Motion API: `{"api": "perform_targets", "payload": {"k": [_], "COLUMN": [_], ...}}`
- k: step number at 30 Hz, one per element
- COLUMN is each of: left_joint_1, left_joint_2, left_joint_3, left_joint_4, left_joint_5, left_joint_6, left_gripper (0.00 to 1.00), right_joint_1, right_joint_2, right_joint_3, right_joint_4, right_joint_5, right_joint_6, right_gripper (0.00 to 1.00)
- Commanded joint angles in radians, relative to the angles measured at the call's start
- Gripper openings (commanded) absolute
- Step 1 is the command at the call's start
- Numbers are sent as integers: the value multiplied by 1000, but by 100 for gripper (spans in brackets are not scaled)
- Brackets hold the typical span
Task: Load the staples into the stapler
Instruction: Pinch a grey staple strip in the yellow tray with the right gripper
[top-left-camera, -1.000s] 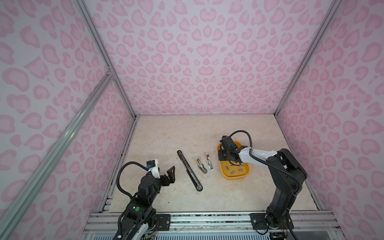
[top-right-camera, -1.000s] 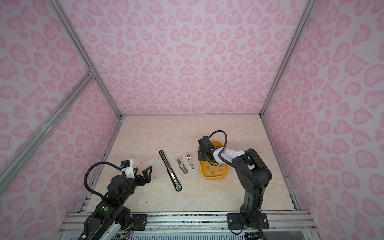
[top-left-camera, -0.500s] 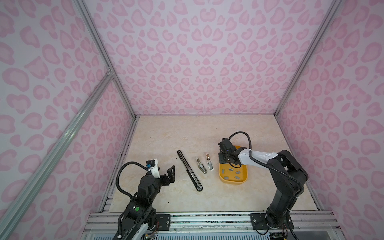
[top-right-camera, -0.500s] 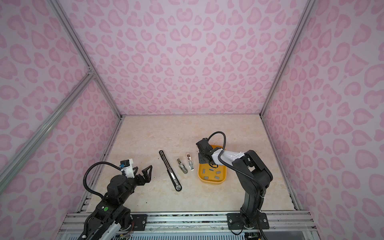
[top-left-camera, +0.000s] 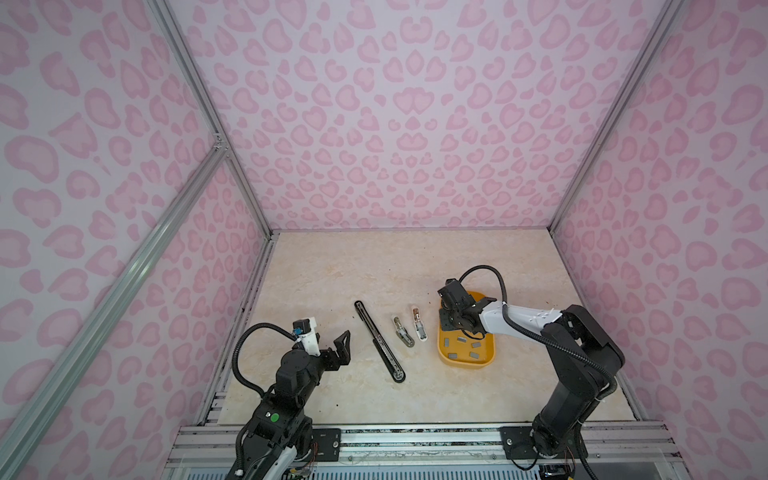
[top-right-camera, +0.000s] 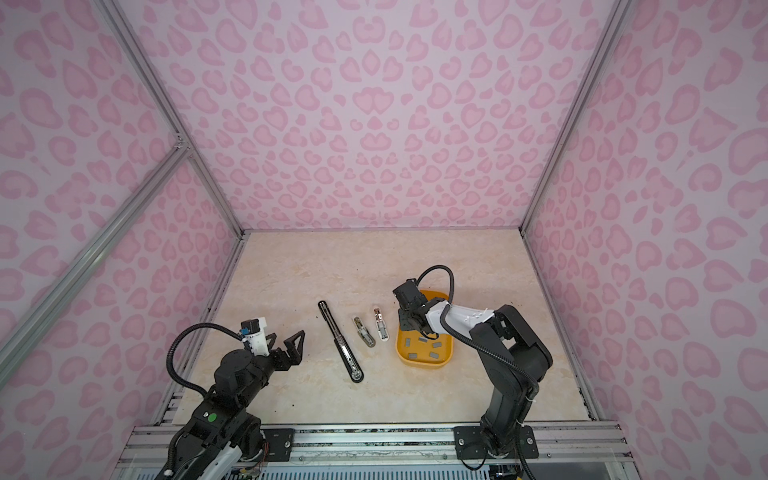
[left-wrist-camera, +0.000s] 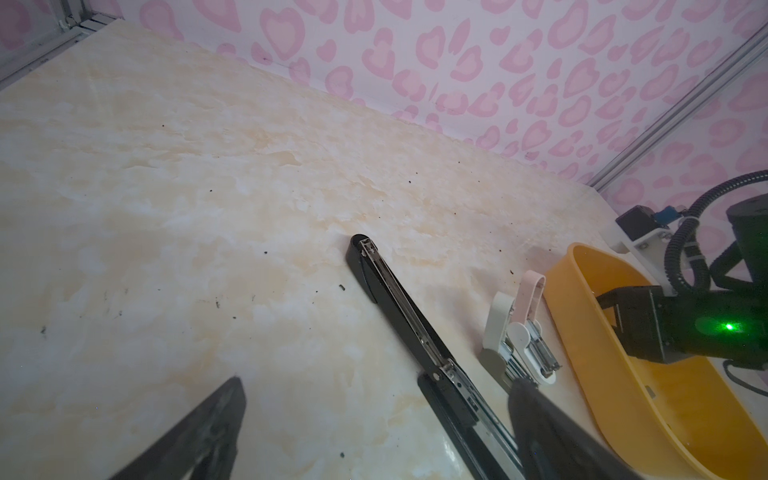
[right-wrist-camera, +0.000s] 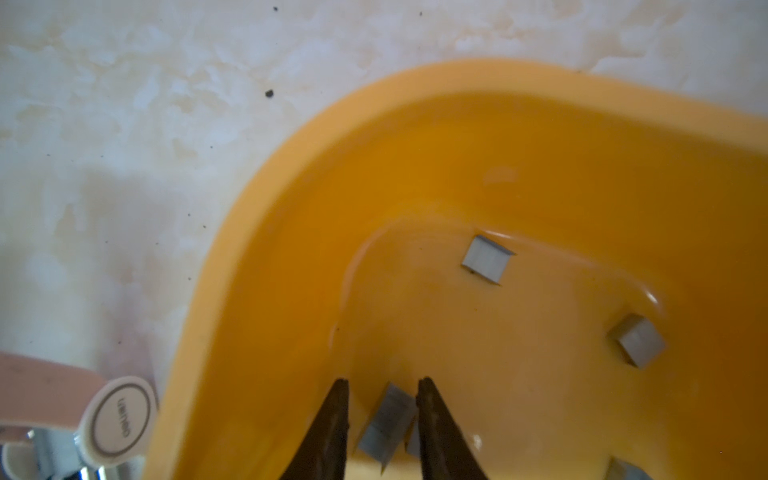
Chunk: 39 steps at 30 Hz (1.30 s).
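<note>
Several grey staples (top-left-camera: 461, 339) (top-right-camera: 423, 340) lie loose in a yellow tray (top-left-camera: 465, 363) (top-right-camera: 424, 365) (left-wrist-camera: 582, 332) (right-wrist-camera: 270, 208). My right gripper (top-left-camera: 451, 330) (top-right-camera: 405, 328) (right-wrist-camera: 382, 380) reaches down into the tray's far left corner. Its jaws are narrowly open, with one staple strip (right-wrist-camera: 388, 419) tilted between the fingers. A long black stapler (top-left-camera: 379, 340) (top-right-camera: 340, 340) (left-wrist-camera: 415, 320) lies opened flat left of the tray. My left gripper (top-left-camera: 332, 338) (top-right-camera: 286, 336) (left-wrist-camera: 379, 382) hangs wide open and empty, near the front left.
Two small staplers, one grey (top-left-camera: 403, 331) (top-right-camera: 364, 331) and one white and pink (top-left-camera: 419, 324) (top-right-camera: 380, 324) (left-wrist-camera: 530, 316), lie open between the black stapler and the tray. Pink patterned walls close in the marble table on three sides.
The right gripper's jaws have parted a little inside the tray, and the tray has shifted slightly toward the front. The left arm has not moved.
</note>
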Motion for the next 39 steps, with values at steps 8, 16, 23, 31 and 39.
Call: {"api": "perform_targets", "payload": {"k": [8, 16, 23, 31, 39], "left_joint_1": [0, 1, 1, 1, 1], "left_joint_2": [-6, -14, -17, -16, -16], "left_joint_3": [15, 12, 13, 13, 13], "left_joint_4": [33, 29, 29, 31, 30], "left_joint_5": [6, 10, 8, 10, 11], "left_joint_6": [10, 10, 12, 12, 13], "left_gripper": [100, 99, 100, 99, 99], "right_joint_1": [-5, -58, -61, -55, -35], "right_joint_2": [-41, -47, -70, -79, -106], "right_joint_3": [-20, -72, -106, -119, -154], "right_joint_4": [-2, 78, 109, 82, 56], "right_joint_5": [24, -145, -202, -200, -151], "right_joint_6": [-13, -54, -85, -88, -78], "right_gripper": [34, 45, 49, 42, 29]}}
